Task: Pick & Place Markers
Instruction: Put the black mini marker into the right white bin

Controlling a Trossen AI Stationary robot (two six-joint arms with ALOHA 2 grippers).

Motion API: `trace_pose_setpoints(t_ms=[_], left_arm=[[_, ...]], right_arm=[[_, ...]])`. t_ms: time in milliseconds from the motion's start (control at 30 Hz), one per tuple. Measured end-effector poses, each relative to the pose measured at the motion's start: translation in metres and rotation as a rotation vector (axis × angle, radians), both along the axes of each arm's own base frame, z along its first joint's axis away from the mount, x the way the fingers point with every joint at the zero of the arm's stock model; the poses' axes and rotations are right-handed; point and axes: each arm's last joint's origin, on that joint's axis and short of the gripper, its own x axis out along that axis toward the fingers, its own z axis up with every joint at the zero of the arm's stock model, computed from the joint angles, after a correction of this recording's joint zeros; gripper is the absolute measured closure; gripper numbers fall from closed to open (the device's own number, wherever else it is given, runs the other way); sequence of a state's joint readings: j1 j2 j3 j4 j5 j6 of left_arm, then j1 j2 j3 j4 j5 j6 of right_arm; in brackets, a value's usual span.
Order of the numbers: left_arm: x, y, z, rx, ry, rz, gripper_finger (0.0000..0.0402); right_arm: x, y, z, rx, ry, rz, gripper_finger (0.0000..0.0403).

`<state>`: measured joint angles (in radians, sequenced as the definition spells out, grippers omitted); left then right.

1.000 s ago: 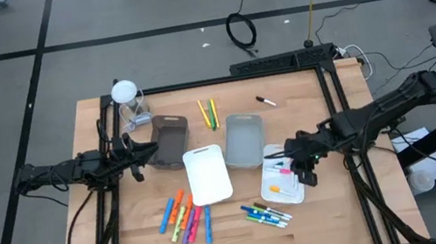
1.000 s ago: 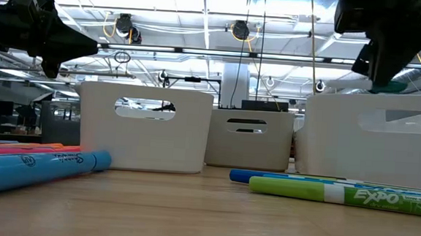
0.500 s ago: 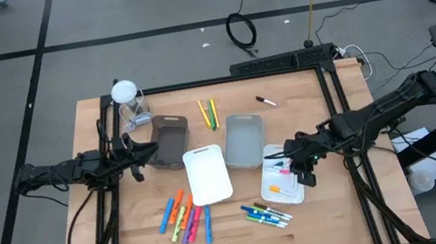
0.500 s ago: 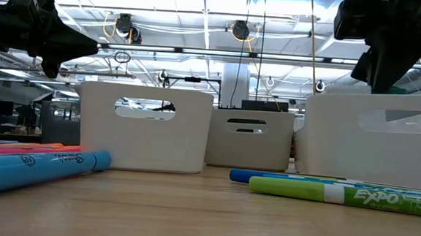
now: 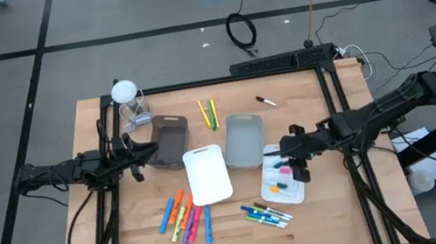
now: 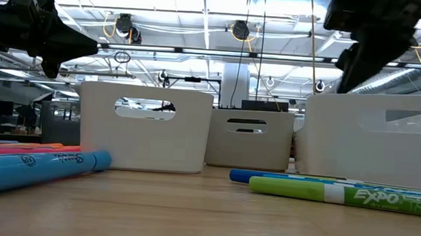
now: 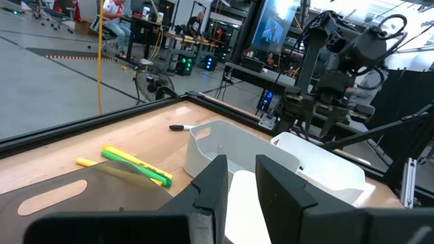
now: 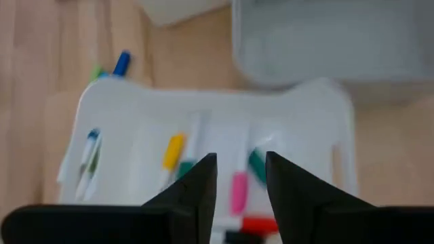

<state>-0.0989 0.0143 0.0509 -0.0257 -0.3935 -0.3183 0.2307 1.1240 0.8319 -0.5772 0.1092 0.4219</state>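
The right gripper (image 5: 299,170) hangs over the white tray (image 5: 274,202) at the table's (image 5: 130,234) right side, jaws apart and empty; several markers (image 8: 173,150) lie in the tray beneath. The sound move is to rise straight up, clear of the rim, before swinging toward the loose green and blue markers (image 5: 265,214) just beside the tray. The left gripper (image 5: 147,149) waits near the brown tray (image 5: 171,139), jaws narrowly apart, holding nothing
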Motion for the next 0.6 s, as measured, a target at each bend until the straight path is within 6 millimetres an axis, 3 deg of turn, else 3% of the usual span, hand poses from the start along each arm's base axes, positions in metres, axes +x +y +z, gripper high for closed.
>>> trace_pose_setpoints(t_ms=[233, 600], left_arm=[[0.0, 0.0, 0.0, 0.0, 0.0, 0.0, 0.0323], [0.0, 0.0, 0.0, 0.0, 0.0, 0.0, 0.0323]], right_arm=[[0.011, -0.035, 0.014, -0.169, -0.093, -0.076, 0.0284], [0.003, -0.136, 0.013, -0.36, -0.012, -0.315, 0.0225]])
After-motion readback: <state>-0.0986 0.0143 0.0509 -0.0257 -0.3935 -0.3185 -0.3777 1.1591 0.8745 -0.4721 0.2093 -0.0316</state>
